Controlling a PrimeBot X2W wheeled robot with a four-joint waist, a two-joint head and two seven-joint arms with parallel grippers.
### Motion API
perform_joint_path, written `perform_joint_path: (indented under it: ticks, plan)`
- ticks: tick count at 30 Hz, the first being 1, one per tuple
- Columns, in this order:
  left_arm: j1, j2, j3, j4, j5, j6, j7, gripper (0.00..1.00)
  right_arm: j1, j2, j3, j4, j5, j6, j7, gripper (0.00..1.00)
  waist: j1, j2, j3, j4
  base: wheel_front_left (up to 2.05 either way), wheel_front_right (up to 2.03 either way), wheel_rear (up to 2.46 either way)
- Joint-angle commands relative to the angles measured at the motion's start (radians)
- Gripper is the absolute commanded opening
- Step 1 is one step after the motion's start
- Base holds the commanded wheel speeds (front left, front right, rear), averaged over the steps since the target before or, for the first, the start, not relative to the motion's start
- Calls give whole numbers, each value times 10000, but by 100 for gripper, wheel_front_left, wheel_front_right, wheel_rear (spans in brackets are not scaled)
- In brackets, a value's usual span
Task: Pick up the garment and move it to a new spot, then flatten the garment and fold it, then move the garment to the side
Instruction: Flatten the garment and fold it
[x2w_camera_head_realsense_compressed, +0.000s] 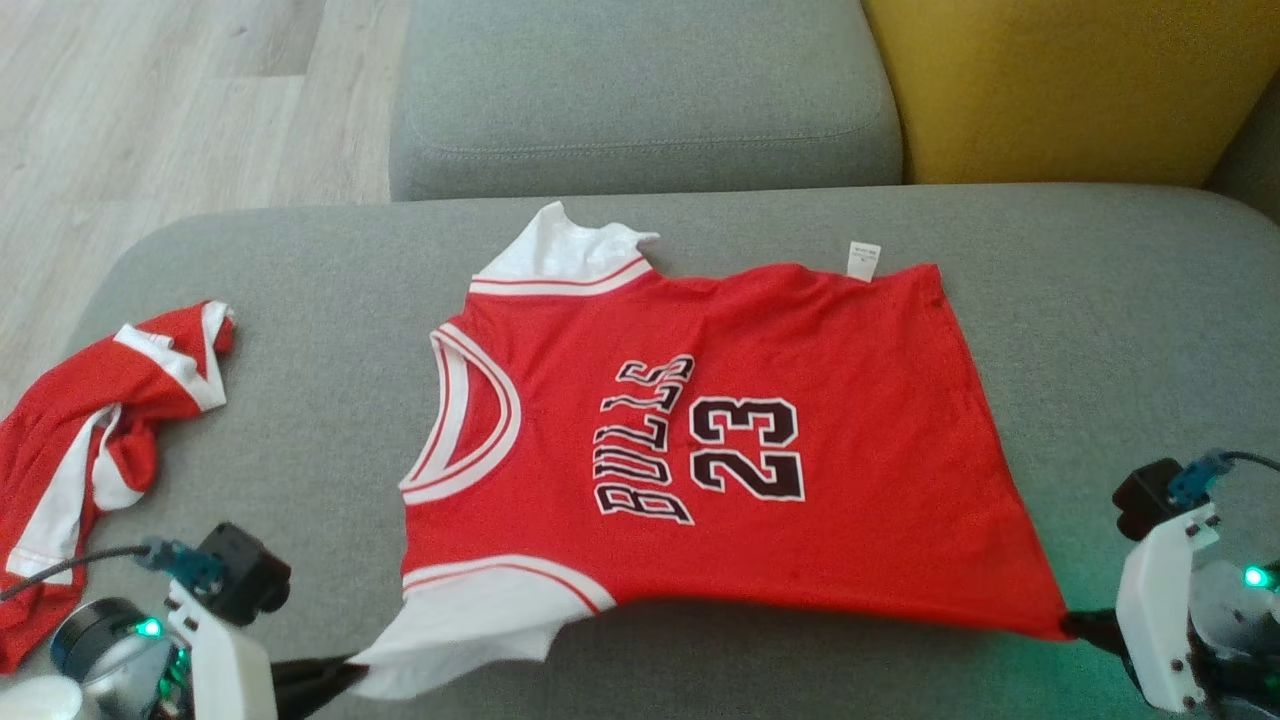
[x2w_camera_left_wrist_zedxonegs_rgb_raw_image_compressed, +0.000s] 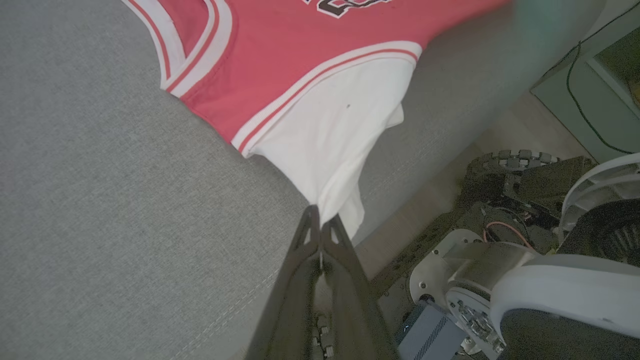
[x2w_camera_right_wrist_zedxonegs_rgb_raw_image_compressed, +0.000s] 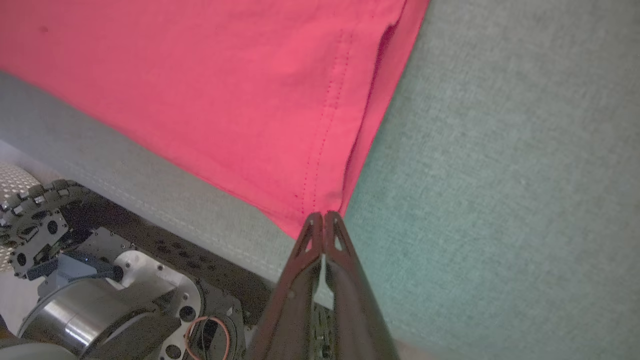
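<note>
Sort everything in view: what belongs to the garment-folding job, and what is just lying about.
Job: Bulls jersey; left gripper, shut on its white sleeve; right gripper, shut on its red hem corner; grey seat under it.
Lying about: crumpled red-and-white garment; yellow cushion; grey back cushion.

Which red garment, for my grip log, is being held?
The flat red BULLS 23 jersey, pinched by left gripper and right gripper; the crumpled red-and-white garment lies untouched.

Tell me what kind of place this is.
Probably a home living room: the red jersey lies spread on a grey upholstered sofa seat, a mustard-yellow cushion sits behind it, and pale wood-plank flooring runs alongside.
</note>
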Motion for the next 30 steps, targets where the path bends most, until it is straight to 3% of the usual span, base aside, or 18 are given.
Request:
perform_joint_path:
  ticks: [1,6,15,23,30]
  plan:
    - [-447,666,489,-295,-6,81,24,0,25,-582,-42,-233,47,65,138,0,1,-1,-8,-11,0,0,0]
    - [-344,1005,557,-775,-143,224,126,0,134,-851,-227,-846,182,65,426,0,1,-1,64,-100,0,0,0]
    - [-1277,918,909,-852,204,208,191,0,-393,-468,-903,-937,-328,65,249,0,1,-1,503,-248,0,0,0]
    - [-3016,293,1078,-262,504,52,561,0,-1454,95,-1459,-493,-911,65,87,0,1,-1,1273,-372,0,0,0]
    - [-4772,-520,588,665,784,2,840,0,-2538,635,-1497,78,-1737,65,-62,0,1,-1,2322,-475,0,0,0]
